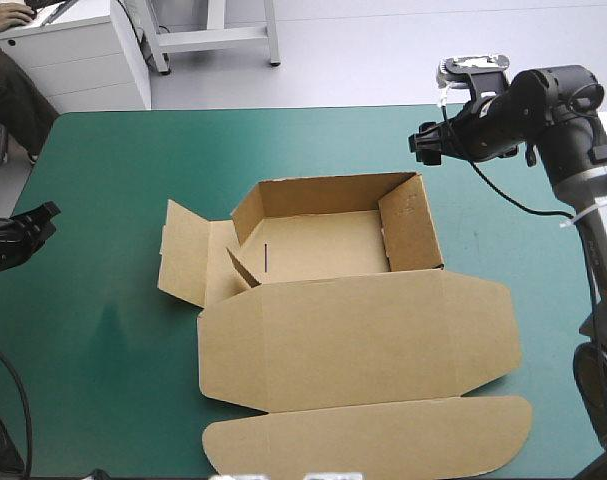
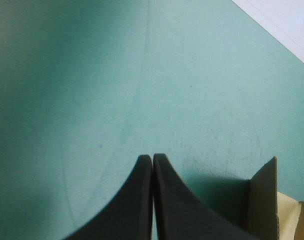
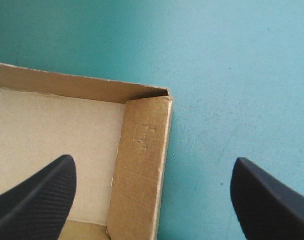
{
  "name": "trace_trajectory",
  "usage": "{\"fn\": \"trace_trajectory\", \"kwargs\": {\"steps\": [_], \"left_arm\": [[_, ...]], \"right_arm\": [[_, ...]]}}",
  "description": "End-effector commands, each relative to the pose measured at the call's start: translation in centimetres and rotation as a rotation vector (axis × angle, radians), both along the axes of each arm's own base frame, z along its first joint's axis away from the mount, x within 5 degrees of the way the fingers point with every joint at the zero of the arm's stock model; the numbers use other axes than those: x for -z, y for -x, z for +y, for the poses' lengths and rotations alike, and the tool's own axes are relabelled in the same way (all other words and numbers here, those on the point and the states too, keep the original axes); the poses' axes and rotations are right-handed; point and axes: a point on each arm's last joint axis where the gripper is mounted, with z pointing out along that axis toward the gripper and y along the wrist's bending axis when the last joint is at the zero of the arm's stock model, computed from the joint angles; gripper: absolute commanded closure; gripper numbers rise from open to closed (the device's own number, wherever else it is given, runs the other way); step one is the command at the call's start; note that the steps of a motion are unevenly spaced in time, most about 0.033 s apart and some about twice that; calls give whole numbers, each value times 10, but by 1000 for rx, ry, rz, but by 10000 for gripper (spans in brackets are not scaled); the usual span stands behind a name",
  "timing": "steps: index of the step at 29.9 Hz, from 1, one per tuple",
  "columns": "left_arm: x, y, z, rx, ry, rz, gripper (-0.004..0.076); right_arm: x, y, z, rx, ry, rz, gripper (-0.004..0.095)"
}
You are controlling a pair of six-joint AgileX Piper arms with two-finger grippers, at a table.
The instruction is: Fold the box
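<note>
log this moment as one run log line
box: far and right walls up, left flap out, lid flat | left gripper: shut, empty, left of box | right gripper: open, above far right corner

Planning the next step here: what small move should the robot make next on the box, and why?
Probably bring the right gripper, open, down to the right wall and grip it. The far wall and right wall already stand, while the left flap lies splayed outward; the right gripper hangs open over the far right corner.
</note>
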Motion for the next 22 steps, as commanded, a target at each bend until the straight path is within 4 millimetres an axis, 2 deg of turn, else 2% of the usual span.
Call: {"fn": "trace_trajectory", "kwargs": {"steps": [1, 11, 19, 22], "left_arm": [[-21, 2, -1, -31, -13, -82, 734], [-21, 2, -3, -4, -25, -78, 734], [-21, 2, -3, -6, -26, -79, 734], [-21, 2, -3, -6, -26, -79, 734]], "right_arm": [[-8, 20, -7, 4, 16, -10, 133], [33, 19, -3, -3, 6, 134, 134], [75, -3, 2, 3, 12, 181, 134], [90, -12, 12, -23, 30, 212, 134]]}}
